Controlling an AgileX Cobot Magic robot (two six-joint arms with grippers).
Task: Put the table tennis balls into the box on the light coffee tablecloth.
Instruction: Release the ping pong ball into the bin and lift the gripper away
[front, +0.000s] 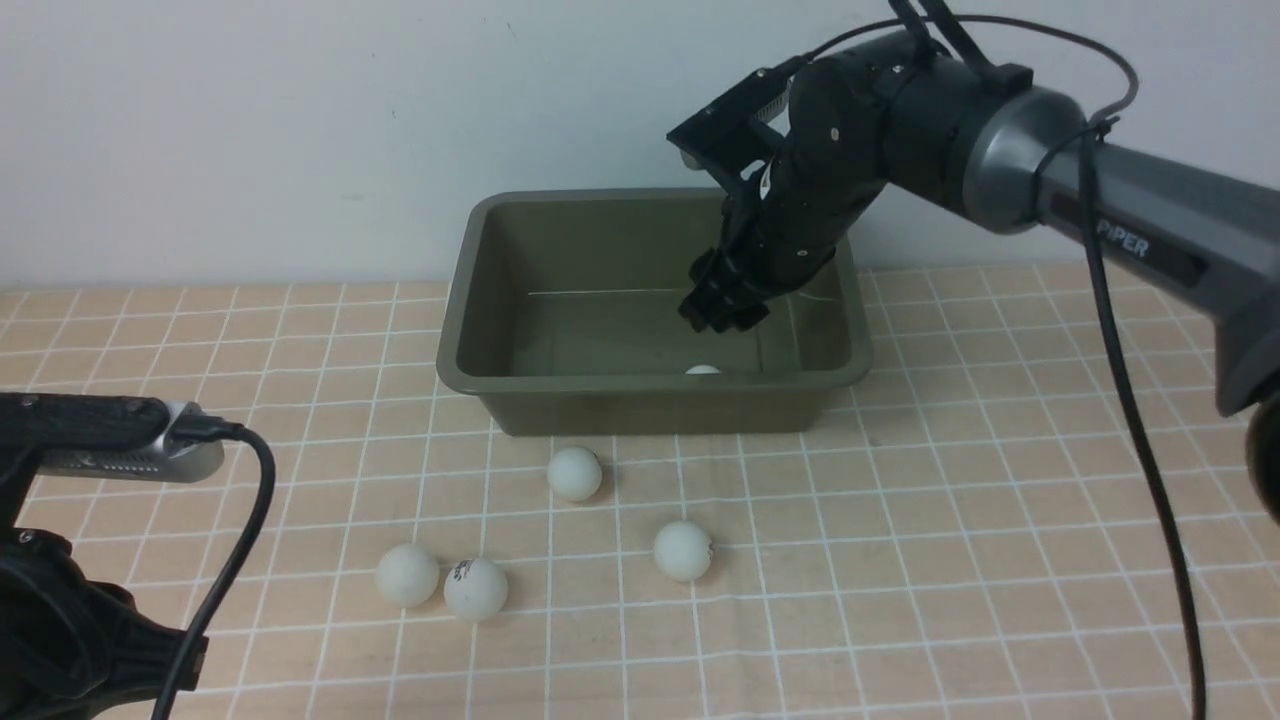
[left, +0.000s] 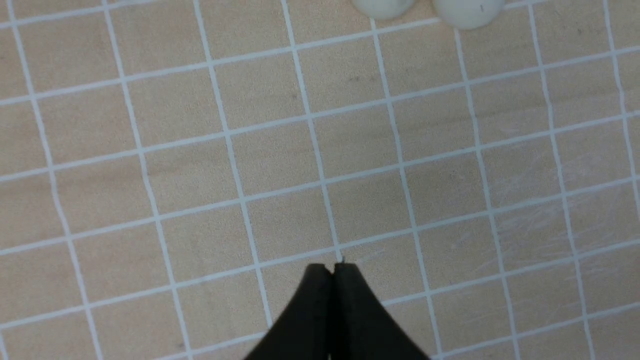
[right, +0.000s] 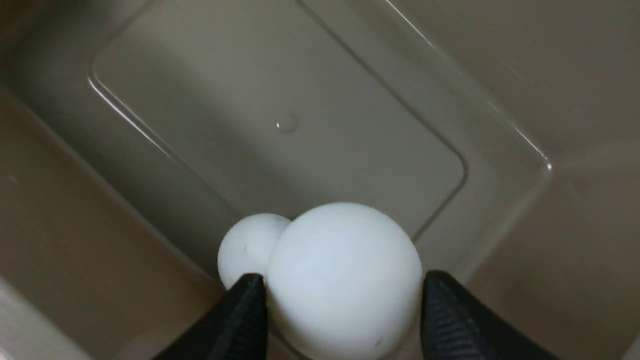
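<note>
Right claw (front: 720, 305) (right: 340, 285): lowered inside the box, black ribbed fingertips (right: 450, 320) clamped on a table tennis ball, one pad set against each side
Held ball (right: 345, 280): smooth matte white sphere, gripped between the tips above the box floor; hidden behind the claw in the front view
Second ball (right: 247, 247) (front: 703, 370): matte white, faint dark speck, resting on the box floor just below and beside the right claw's tips, against the foot of the near wall
Box (front: 452, 330) (right: 75, 225): olive-green plastic tub, rounded corners, flared rim, sloping glossy walls, flat floor edged by a rounded rectangular ridge; the right claw is enclosed by it
Loose balls (front: 575, 473): four white spheres left on the cloth outside the box, below the right claw and towards the robot; one is marked with dark print (front: 475, 588)
Left claw (left: 334, 267): slim black tips pressed together, nothing held, hung over bare cloth; two balls (left: 467, 12) are seen just ahead of the tips
Tablecloth (front: 900, 550) (left: 200, 175): light tan woven cloth, gridded with thin white lines into small squares
</note>
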